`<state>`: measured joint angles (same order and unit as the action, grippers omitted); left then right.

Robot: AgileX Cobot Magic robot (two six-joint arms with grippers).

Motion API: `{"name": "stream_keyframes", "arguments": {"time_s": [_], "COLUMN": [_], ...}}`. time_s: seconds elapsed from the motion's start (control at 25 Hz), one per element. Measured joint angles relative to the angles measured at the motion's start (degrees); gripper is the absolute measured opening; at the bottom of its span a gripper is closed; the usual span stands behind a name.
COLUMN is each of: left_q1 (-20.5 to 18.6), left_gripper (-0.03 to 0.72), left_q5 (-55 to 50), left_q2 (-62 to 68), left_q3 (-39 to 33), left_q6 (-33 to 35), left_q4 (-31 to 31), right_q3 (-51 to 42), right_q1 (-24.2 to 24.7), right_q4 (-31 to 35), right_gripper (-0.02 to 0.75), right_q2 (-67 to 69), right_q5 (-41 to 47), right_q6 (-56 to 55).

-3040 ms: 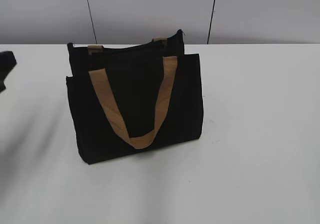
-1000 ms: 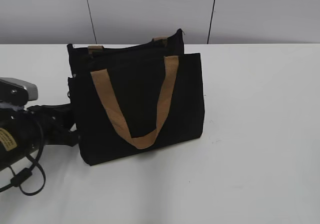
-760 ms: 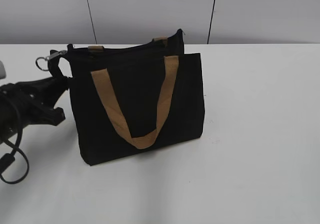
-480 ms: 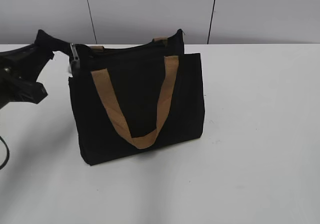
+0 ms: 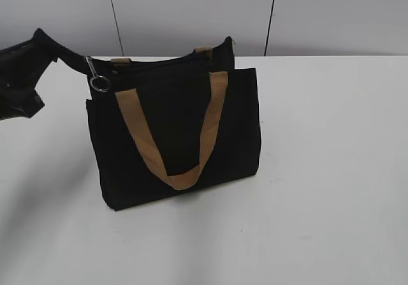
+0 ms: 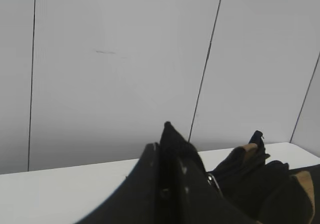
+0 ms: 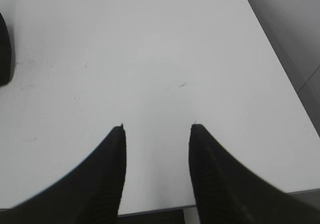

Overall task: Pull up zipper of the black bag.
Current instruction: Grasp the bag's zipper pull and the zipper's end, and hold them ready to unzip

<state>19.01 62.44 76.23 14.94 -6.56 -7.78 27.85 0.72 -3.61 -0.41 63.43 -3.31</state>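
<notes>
Black bag upright near the table's far edge, left of centre, tan handle hanging down its front. Left gripper at the bag's top left corner, fingers pressed together on the end of the black fabric. Right gripper spread over bare tabletop, holding nothing

A white tabletop fills most of the exterior view, bare and matte, with a few faint scuffs (plainer in the right wrist view). Behind it stands a pale grey wall of flat panels, split by thin dark vertical seams.
</notes>
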Motion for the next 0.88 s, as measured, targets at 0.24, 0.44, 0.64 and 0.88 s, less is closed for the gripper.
{"name": "stream_keyframes", "arguments": {"time_s": [0.24, 0.44, 0.64, 0.88], "left_q1": [0.0, 0.0, 0.0, 0.0], "left_gripper": [0.026, 0.026, 0.026, 0.026], "left_q5": [0.1, 0.1, -0.5, -0.8], "left_q2": [0.0, 0.0, 0.0, 0.0], "left_q3": [0.0, 1.3, 3.0, 3.2], "left_q6": [-0.4, -0.5, -0.5, -0.5], "left_q4": [-0.4, -2.8, -4.1, -4.4], "right_q3": [0.0, 0.0, 1.4, 3.3], "right_q1": [0.0, 0.0, -0.1, -4.1], "right_q4": [2.0, 11.4, 27.7, 49.8], "right_gripper": [0.328, 0.328, 0.328, 0.328], "right_q2": [0.0, 6.1, 20.9, 38.9], "right_q5": [0.0, -0.6, -5.0, -15.3], "right_q6": [0.1, 11.1, 31.9, 54.5]}}
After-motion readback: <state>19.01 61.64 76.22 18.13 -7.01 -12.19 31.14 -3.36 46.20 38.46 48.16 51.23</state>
